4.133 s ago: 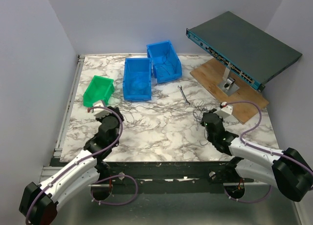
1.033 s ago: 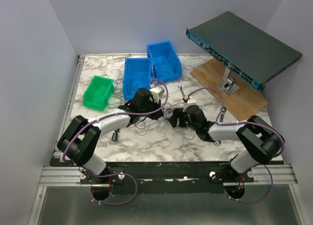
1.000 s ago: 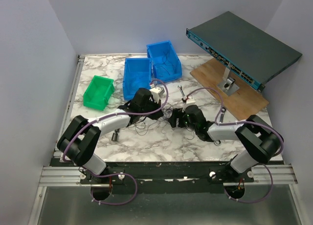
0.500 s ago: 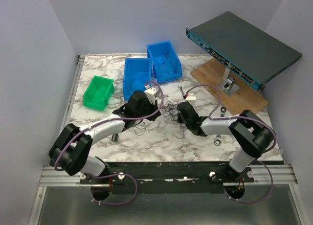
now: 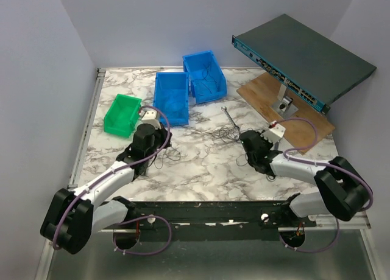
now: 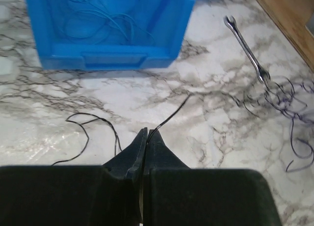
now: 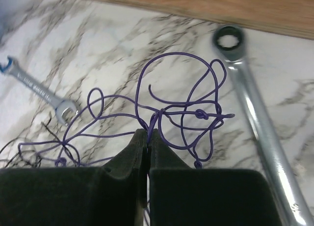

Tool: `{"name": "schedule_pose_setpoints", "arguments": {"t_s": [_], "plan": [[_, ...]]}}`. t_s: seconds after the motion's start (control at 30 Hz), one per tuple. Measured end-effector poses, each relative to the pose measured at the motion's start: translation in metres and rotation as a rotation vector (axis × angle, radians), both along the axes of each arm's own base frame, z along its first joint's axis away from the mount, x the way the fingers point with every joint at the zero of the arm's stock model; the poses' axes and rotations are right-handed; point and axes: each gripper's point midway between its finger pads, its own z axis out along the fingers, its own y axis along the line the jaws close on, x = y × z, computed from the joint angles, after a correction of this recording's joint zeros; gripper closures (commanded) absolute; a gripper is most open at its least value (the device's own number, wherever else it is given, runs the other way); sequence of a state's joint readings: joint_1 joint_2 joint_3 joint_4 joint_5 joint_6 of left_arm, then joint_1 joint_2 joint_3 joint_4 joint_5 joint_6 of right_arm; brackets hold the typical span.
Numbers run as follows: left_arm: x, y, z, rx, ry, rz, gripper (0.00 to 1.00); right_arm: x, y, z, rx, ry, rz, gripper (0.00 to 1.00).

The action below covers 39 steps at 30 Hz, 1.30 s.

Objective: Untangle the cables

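The left pincer is clenched on a thin black strand, nipped right at its tips. From there the strand runs straight away toward the far right across the desk, pointing at the loose knot of cables that lies just beyond the near end of the small wrench. So the tangle lies to the right of this pincer and well apart from it, with the blue bin at the far side.

The right pincer is also clenched, on a violet-blue strand that loops up and over in front of it, with a small knot just to the right. A large ring spanner lies close on its right, and a wooden board is at the far edge.

From above, the cables sit between the two arms, much nearer the right one. The black strand's long axis runs left to right, so a pull should probably go along that line, left arm drawing leftward while the right holds its loop.
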<state>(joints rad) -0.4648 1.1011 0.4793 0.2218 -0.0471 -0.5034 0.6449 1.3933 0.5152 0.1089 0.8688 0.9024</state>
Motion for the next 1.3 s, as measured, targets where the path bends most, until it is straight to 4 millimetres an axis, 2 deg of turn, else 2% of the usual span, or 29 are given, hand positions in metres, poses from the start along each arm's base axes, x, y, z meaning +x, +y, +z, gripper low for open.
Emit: {"name": "schedule_pose_setpoints", "arguments": {"t_s": [0.13, 0.23, 0.57, 0.8, 1.0, 1.13, 1.3], "plan": [[0.007, 0.028, 0.008, -0.012, -0.018, 0.187, 1.0, -0.016, -0.029, 0.008, 0.029, -0.062, -0.15, 0.99], [0.009, 0.052, 0.006, -0.012, -0.01, 0.339, 1.0, -0.025, -0.042, 0.014, 0.046, -0.103, -0.211, 0.99], [0.001, 0.088, -0.011, 0.043, 0.065, 0.547, 1.0, -0.035, -0.061, 0.023, 0.069, -0.167, -0.313, 0.99], [-0.018, 0.126, 0.006, -0.063, -0.002, 0.759, 1.0, -0.053, -0.083, 0.03, 0.132, -0.238, -0.444, 0.99], [-0.027, 0.142, -0.005, -0.061, -0.016, 0.83, 1.0, -0.061, -0.094, 0.03, 0.106, -0.246, -0.482, 0.99], [-0.026, 0.143, -0.013, -0.025, 0.025, 0.854, 1.0, -0.065, -0.098, 0.028, 0.079, -0.229, -0.488, 0.99], [-0.022, 0.14, -0.01, 0.004, 0.017, 0.813, 1.0, -0.058, -0.092, 0.033, 0.042, -0.213, -0.435, 0.96]]}}
